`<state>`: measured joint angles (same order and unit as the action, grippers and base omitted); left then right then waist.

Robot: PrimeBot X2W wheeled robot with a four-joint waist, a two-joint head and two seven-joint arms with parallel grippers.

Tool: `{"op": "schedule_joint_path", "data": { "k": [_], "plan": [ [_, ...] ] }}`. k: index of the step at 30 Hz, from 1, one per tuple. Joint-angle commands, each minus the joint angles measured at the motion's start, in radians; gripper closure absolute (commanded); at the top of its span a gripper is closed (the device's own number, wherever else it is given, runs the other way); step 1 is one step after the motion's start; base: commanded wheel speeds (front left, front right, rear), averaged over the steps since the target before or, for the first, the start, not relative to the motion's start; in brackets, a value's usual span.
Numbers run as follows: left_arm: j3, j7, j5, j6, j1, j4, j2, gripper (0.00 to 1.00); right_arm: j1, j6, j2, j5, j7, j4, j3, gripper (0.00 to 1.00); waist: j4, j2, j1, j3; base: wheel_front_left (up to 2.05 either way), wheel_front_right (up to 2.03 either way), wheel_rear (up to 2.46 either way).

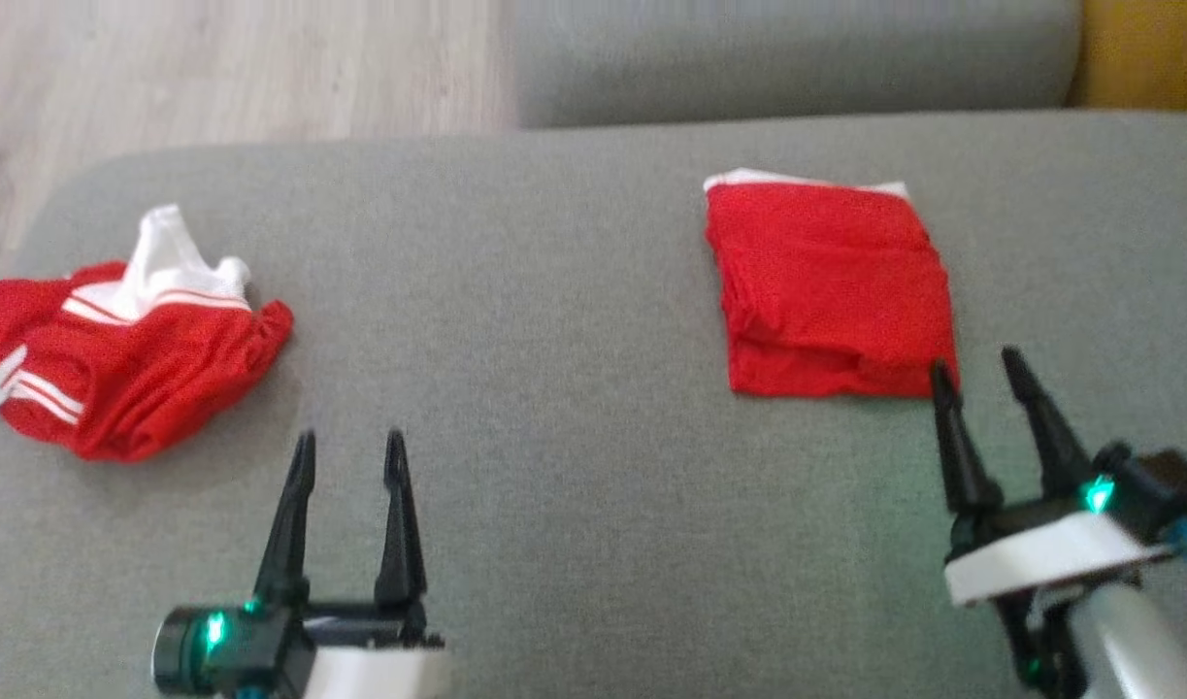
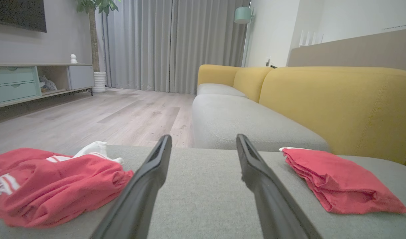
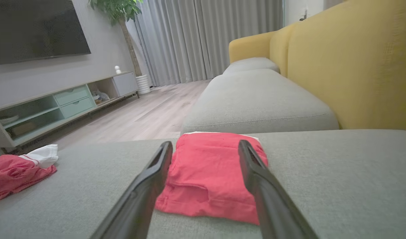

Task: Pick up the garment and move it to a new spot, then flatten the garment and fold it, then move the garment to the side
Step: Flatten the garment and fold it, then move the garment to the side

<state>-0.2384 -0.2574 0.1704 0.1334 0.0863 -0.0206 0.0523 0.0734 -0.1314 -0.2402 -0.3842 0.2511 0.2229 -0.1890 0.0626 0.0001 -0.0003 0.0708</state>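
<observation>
A folded red garment point(image 1: 831, 291) lies flat on the grey sofa seat point(image 1: 554, 388), right of centre; the left wrist view has the garment point(image 2: 339, 181) at its right, and the right wrist view has the garment point(image 3: 211, 176) lying ahead of the fingers. My right gripper point(image 1: 983, 367) hovers open just at the garment's near right corner, nothing between its fingers. My left gripper point(image 1: 350, 449) is open over bare seat, between the two cloths. A crumpled red garment with white stripes point(image 1: 117, 349) lies at the seat's left end.
The seat's left edge drops to a wooden floor point(image 1: 214, 68). Another grey cushion point(image 1: 797, 58) lies beyond, with yellow backrests point(image 2: 339, 99) on the right. A TV cabinet point(image 3: 56, 106) stands across the room.
</observation>
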Motion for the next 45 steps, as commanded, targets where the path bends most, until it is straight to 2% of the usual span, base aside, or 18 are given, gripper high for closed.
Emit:
{"op": "schedule_joint_path", "data": {
  "k": [1,11,27,45],
  "plan": [
    [0.04,-0.004,-0.027,0.005,-0.007,-0.023,-0.002,0.0,-0.007,0.001,0.001,0.027,0.01,-0.036,-0.017,0.0,0.003,-0.0001,0.0003,-0.04,0.0,0.0,0.0],
    [0.072,-0.004,-0.027,-0.018,0.065,0.029,-0.002,0.0,-0.097,0.001,0.082,0.117,0.011,-0.026,0.009,0.0,-0.008,-0.0001,0.0003,-0.103,0.0,0.0,0.0],
    [0.087,-0.004,-0.021,-0.027,0.075,0.088,-0.002,0.0,-0.108,0.001,0.102,0.145,0.011,-0.009,-0.013,0.0,-0.036,-0.0001,0.0003,-0.12,0.0,0.0,0.0],
    [0.097,-0.004,-0.027,-0.02,0.065,0.076,-0.002,0.0,-0.066,0.001,0.118,0.177,0.011,0.014,-0.011,0.0,-0.068,-0.0001,0.0003,-0.081,0.0,0.0,0.0]
  ]
}}
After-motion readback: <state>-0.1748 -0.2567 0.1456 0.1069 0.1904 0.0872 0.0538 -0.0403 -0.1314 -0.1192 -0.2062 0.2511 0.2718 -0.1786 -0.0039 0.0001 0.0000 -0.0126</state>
